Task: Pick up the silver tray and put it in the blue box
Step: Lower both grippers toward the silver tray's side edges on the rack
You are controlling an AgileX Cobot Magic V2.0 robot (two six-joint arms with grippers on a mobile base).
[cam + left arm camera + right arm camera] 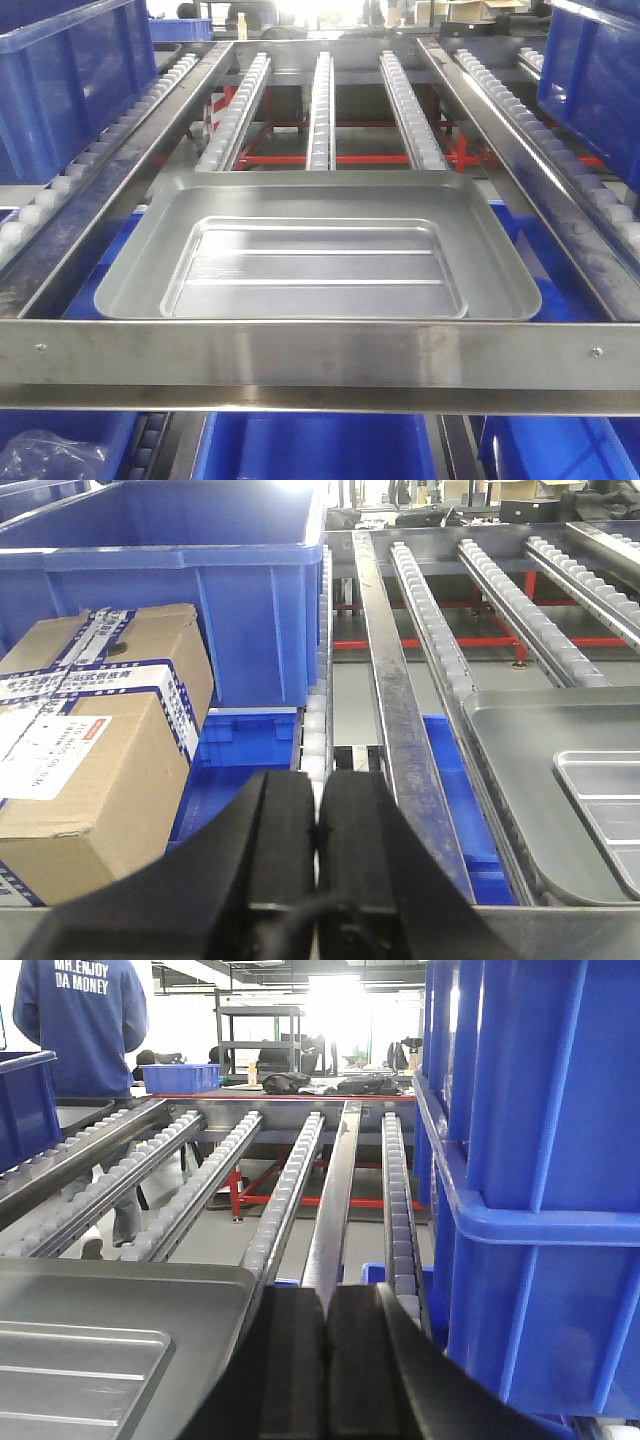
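two large blue boxes sit on the outer roller lanes in the front view, the left blue box (pixel 70 80) and the right blue box (pixel 600 80). lower blue bins (pixel 320 445) show under the frame, too cut off to count. one silver tray (pixel 320 250) lies flat and right way up on the three roller tracks (pixel 320 100) of the middle lane. its near rim is just behind the steel cross bar (pixel 320 355), and it is outside every box. one taped cardboard carton (pixel 90 750) stands just in front of the left blue box in the left wrist view. two grippers are seen. the left gripper (pixel 316 780) points level along the lanes, over the rail to the left of the tray, with its black fingers (pixel 285 820) pressed together on nothing. the right gripper (pixel 327 1305) points the same way, to the right of the tray and close beside the right blue box, its fingers likewise closed together and empty.
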